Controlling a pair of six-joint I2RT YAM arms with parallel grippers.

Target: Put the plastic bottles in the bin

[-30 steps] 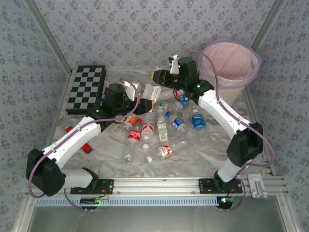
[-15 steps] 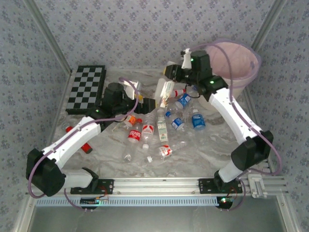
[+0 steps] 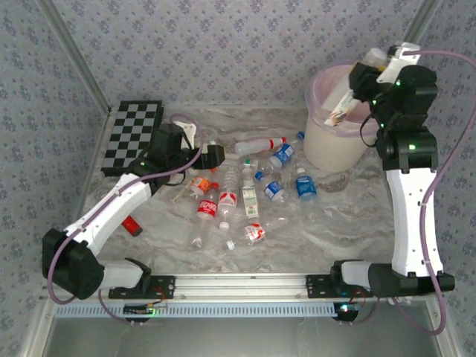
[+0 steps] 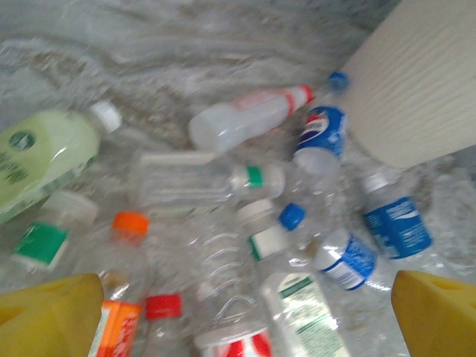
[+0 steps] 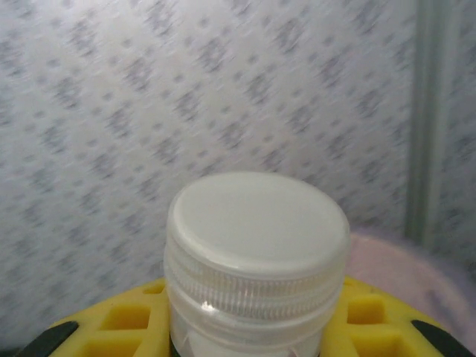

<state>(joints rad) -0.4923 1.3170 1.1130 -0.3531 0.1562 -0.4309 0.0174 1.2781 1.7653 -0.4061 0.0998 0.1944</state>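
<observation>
Currently, near the table's (image 3: 349, 216) front edge, mid-width: a crushed red-labelled bottle (image 3: 255, 233) on its side; a small red object (image 3: 132, 225) lies close to the left edge, just beside the left arm. Further in, the plastic bottles (image 3: 227, 201) lie scattered over the table's centre, on their sides, some touching; red labels sit toward the left of the heap, blue-labelled ones (image 3: 306, 186) toward the right; a Pepsi bottle (image 4: 321, 134) lies just beside the bin's wall. Left gripper (image 4: 244, 316) hovers above the left part of the heap, yellow fingers spread wide, nothing between them; an orange-capped bottle (image 4: 123, 253) lies below it. Far left corner: chequered board (image 3: 132, 137), flat. Far right corner: bin (image 3: 327, 145), cream, pink liner folded over the rim. Right gripper (image 5: 256, 331) is raised above the bin, clamped on a white-capped bottle (image 5: 257, 230); the bottle tilts down over the bin's mouth, not yet let go.
</observation>
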